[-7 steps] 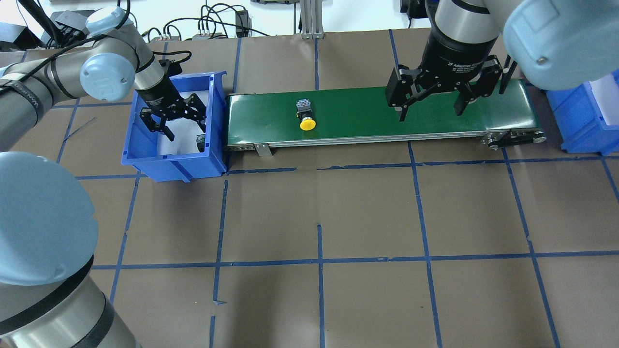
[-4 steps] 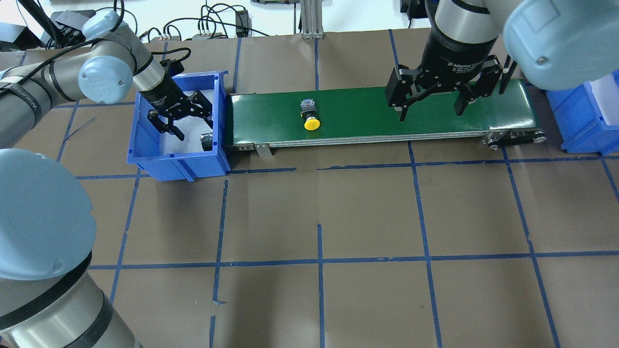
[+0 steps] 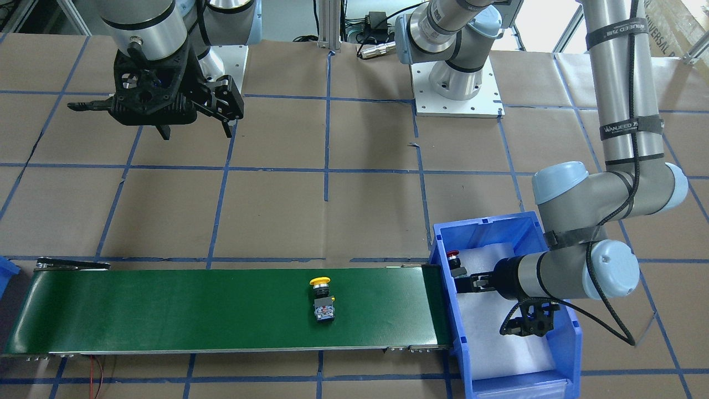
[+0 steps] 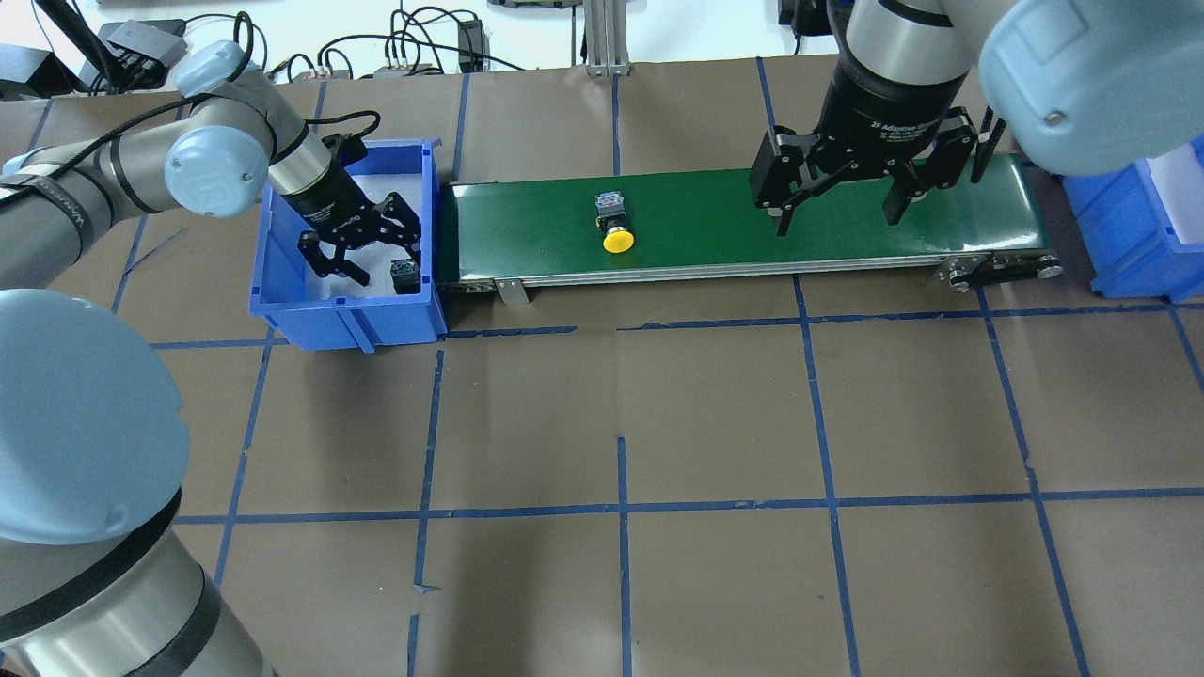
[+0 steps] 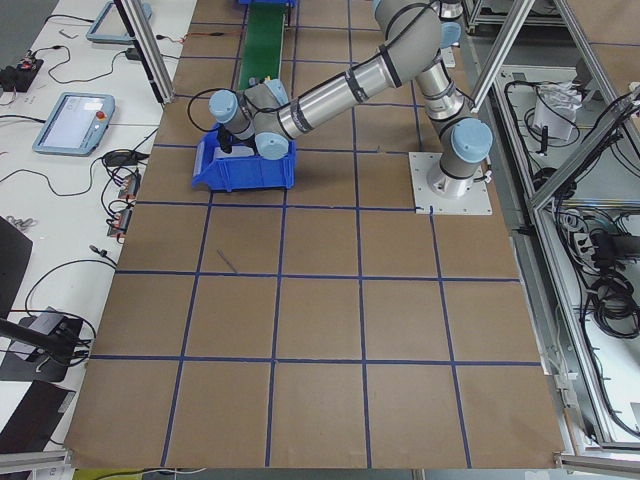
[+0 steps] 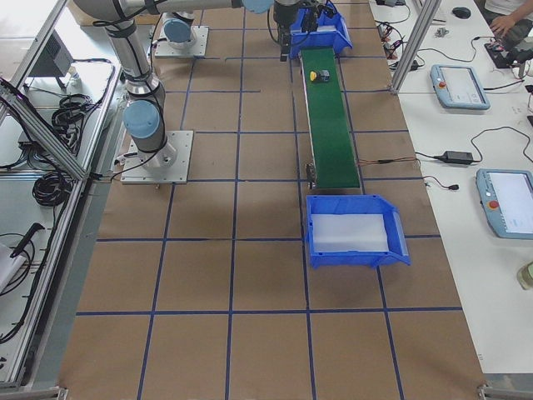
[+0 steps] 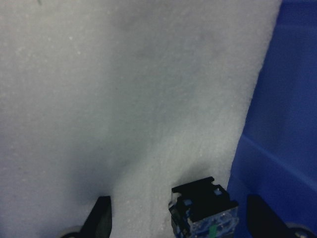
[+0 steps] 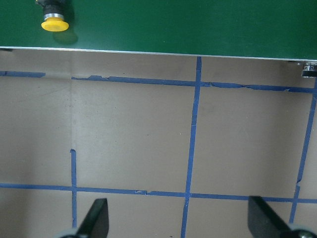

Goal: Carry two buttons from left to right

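Observation:
The yellow button (image 4: 616,232) lies on its side on the green conveyor belt (image 4: 734,221), left of the belt's middle; its cap (image 8: 54,23) also shows in the right wrist view. The red button (image 3: 453,256) lies in the blue bin (image 4: 343,312) at the belt's left end, against the wall nearest the belt. My left gripper (image 4: 389,264) is open and low inside that bin, with the red button's grey base (image 7: 203,209) between its fingers (image 7: 99,219), untouched. My right gripper (image 4: 836,224) hangs open and empty above the table in front of the belt.
A second blue bin (image 6: 354,233) with a white liner stands past the belt's right end. The left bin has a white foam liner (image 7: 124,99). Brown paper with blue tape lines (image 4: 621,508) covers the table. Cables lie along the far edge.
The yellow button has ridden a little to the right on the belt. My left gripper has moved toward the red button, and the left bin shifted slightly right. The right arm stayed still.

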Robot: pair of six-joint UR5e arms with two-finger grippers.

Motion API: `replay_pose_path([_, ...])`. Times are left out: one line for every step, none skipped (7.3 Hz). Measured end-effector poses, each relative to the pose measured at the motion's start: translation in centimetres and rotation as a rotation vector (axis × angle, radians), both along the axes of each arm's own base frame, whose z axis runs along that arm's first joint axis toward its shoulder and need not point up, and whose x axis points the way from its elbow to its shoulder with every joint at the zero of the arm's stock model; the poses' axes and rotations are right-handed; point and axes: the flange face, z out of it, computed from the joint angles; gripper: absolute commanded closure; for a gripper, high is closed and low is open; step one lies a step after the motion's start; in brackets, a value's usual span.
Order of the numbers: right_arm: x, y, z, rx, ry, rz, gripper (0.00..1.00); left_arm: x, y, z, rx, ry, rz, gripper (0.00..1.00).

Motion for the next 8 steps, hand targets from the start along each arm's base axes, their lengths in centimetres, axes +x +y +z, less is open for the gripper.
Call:
replay_pose_path([0.0, 0.0, 0.0, 0.0, 0.0, 0.0, 0.0, -0.1, 0.0, 0.0, 0.0, 0.0, -0.002, 0.59])
replay_pose_path([0.0, 0.0, 0.0, -0.001, 0.0, 0.0, 0.0, -0.1, 0.0, 0.0, -0.001, -0.001, -0.004, 0.66])
replay_pose_path([0.0, 0.0, 0.0, -0.002, 0.0, 0.0, 0.0, 0.0, -0.1, 0.1, -0.004, -0.004, -0.006, 0.66])
replay_pose_path([0.0, 0.0, 0.0, -0.002, 0.0, 0.001, 0.0, 0.0, -0.3, 0.4, -0.009, -0.006, -0.007, 0.66])
replay_pose_path([0.0, 0.0, 0.0, -0.003, 0.0, 0.0, 0.0, 0.2, -0.4, 0.7, -0.015, -0.009, -0.008, 0.66])
replay_pose_path([0.0, 0.0, 0.0, -0.004, 0.0, 0.0, 0.0, 0.5, -0.5, 1.1, -0.019, -0.013, -0.011, 0.66])
replay_pose_path([0.0, -0.1, 0.1, -0.005, -0.001, 0.0, 0.0, 0.7, -0.6, 1.4, -0.024, -0.019, -0.014, 0.67])
replay_pose_path([0.0, -0.1, 0.1, -0.007, -0.001, 0.0, 0.0, 0.9, -0.8, 2.2, -0.036, -0.036, -0.018, 0.67])
